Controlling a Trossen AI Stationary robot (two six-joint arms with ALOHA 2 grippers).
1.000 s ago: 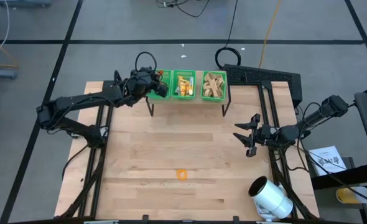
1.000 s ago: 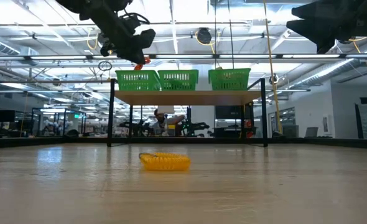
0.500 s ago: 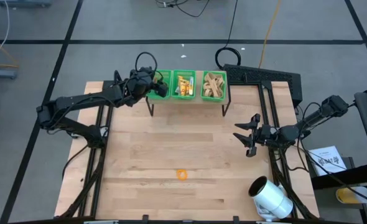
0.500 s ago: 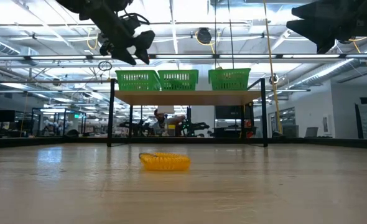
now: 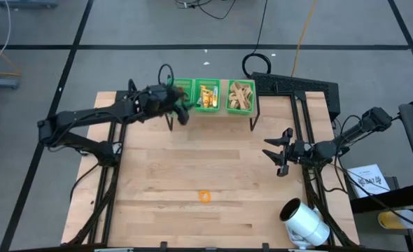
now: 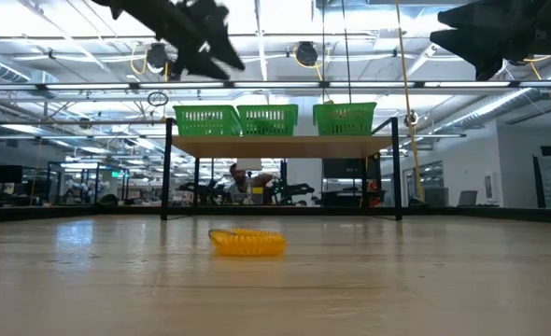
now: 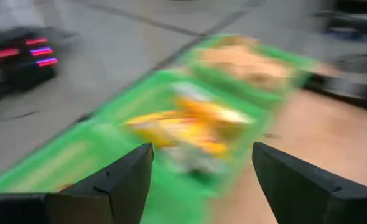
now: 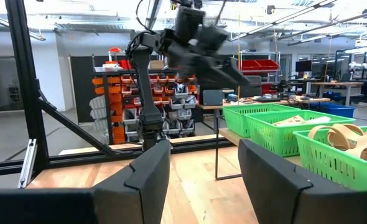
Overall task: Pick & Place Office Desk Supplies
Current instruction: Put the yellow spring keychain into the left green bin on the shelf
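Left gripper point(image 5: 184, 112), fingers spread and empty, is hovering at the 11 o'clock baskets point(image 5: 208, 96) collecting sorted supplies; an orange ring point(image 5: 204, 197) is waiting at 6 o'clock. Right gripper point(image 5: 281, 150), open and empty, is idling at 3 o'clock.

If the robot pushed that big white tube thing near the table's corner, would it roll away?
Probably yes. The white cylinder lies on its side on the wooden table, so a push across its round wall would likely roll it. It sits close to the table's edge, so it might roll off. It looks hollow at one end, so perhaps light.
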